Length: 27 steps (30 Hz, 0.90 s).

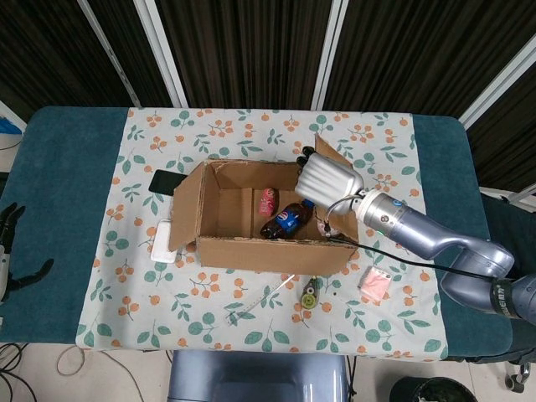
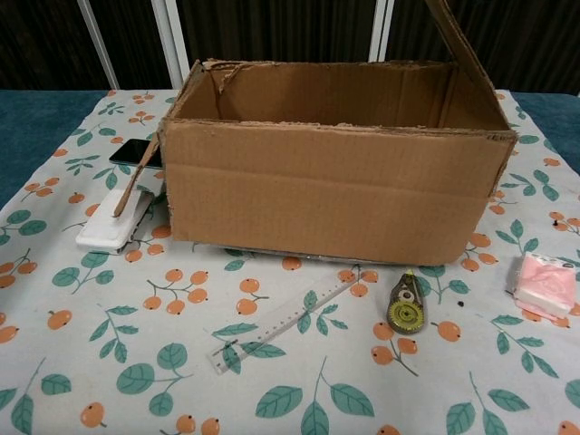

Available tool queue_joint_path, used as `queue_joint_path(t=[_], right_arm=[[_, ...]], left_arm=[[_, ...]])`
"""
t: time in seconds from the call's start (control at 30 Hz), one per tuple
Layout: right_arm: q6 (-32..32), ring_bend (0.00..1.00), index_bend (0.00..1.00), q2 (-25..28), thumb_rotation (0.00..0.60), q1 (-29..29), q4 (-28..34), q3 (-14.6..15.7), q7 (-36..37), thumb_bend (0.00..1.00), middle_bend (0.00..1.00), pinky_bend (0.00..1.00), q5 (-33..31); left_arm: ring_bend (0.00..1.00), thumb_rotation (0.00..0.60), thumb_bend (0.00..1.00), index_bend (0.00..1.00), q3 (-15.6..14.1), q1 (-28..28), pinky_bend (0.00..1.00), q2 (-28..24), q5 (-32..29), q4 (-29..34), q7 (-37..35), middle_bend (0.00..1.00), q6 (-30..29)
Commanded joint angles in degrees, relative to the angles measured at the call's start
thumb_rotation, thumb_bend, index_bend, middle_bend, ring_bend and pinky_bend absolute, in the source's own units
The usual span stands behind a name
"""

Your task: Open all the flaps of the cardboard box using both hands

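Note:
The cardboard box [image 1: 260, 244] [image 2: 335, 186] stands mid-table with its top open. Its right flap [image 1: 332, 149] [image 2: 456, 36] stands nearly upright. My right hand [image 1: 328, 177] lies against that flap's inner face, fingers spread along it; a thumb grip is not visible. The chest view does not show this hand. The left flap [image 1: 182, 219] [image 2: 136, 178] hangs outward and down. Inside lie a cola bottle [image 1: 285, 219] and a pink item [image 1: 267, 201]. My left hand [image 1: 8, 251] hangs off the table's left edge, fingers apart, holding nothing.
A black phone [image 1: 161, 180] [image 2: 136, 152] and a white flat case [image 1: 163, 243] [image 2: 109, 228] lie left of the box. In front lie a ruler [image 1: 260, 300] [image 2: 281, 323] and a round tape dispenser [image 1: 309, 293] [image 2: 405, 311]. A pink packet [image 1: 374, 283] [image 2: 542, 285] lies at the right.

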State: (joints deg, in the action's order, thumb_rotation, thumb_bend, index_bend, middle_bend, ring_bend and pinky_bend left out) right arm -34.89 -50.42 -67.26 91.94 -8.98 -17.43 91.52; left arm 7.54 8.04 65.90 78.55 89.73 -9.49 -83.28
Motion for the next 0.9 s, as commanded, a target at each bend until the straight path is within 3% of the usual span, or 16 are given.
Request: queue_joint_path(t=[0.03,0.5,0.9], right_arm=[[0.0,0.30,0.69,0.7,0.600,0.8,0.3,0.1,-0.8,1.00,0.48,0.29,-0.8],[-0.5,0.26,0.66,4.5,0.600,3.9,2.9,-0.3,-4.7,1.00,0.42,0.27,-4.4],[0.0,0.22,0.56,7.0,0.600,7.0,5.1,0.6,-8.3,0.87,0.36,0.26,-7.8]], left_arm=[[0.00,0.600,0.20,0.00,0.0,0.0,0.06,0.0,0.1,0.0,-0.1,0.00,-0.1],[0.00,0.600,0.20,0.00,-0.1,-0.1,0.06,-0.3,0.2,0.5,0.0,0.00,0.3],[0.00,0.600,0.20,0.00,-0.2,-0.3,0.06,-0.7,0.3,0.9,-0.2,0.00,0.6]])
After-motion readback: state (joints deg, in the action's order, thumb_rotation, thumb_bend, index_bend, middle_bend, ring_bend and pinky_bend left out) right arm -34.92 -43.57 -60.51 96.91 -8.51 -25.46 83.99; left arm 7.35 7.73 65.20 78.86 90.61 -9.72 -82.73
